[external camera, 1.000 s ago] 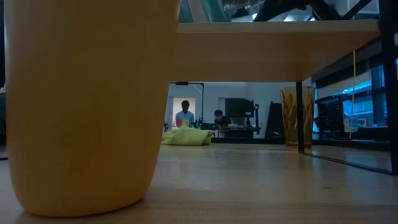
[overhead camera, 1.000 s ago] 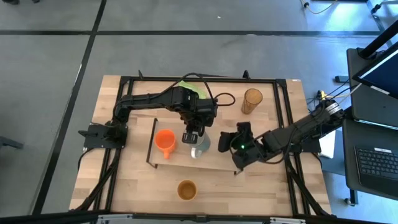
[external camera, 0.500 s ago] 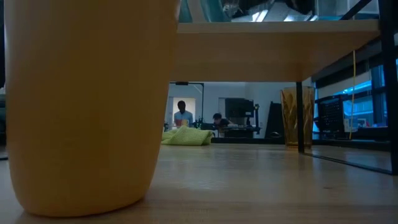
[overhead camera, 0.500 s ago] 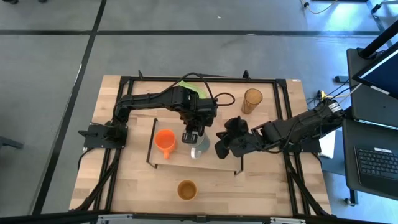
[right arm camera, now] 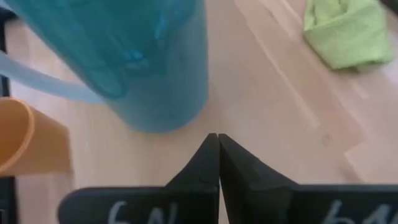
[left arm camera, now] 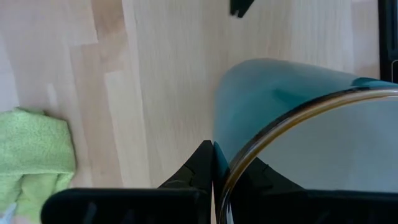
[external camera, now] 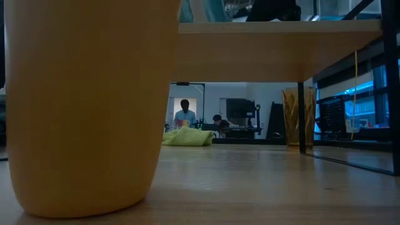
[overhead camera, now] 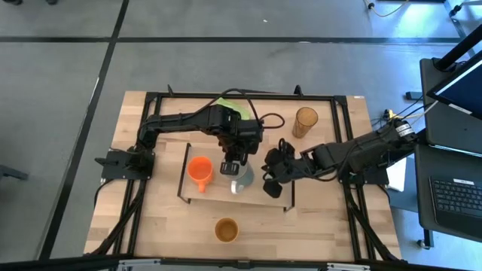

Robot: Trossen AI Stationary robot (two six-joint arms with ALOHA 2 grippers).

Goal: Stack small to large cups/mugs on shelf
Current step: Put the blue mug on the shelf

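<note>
Left claw pinches the rim of the blue-teal mug to steady it on the shelf beside the orange mug, while the right claw, pressed together, waits just beside.

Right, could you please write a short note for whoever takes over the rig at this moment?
Left gripper: clamped on the blue-teal mug at its rim, on the shelf.
Right gripper: shut, empty, just right of that mug.
Orange mug: on the shelf, left of the blue-teal one.
Tan-brown cup and amber tumbler: on the tabletop, off the shelf.
Left to do: move both onto the shelf, in size order.
</note>
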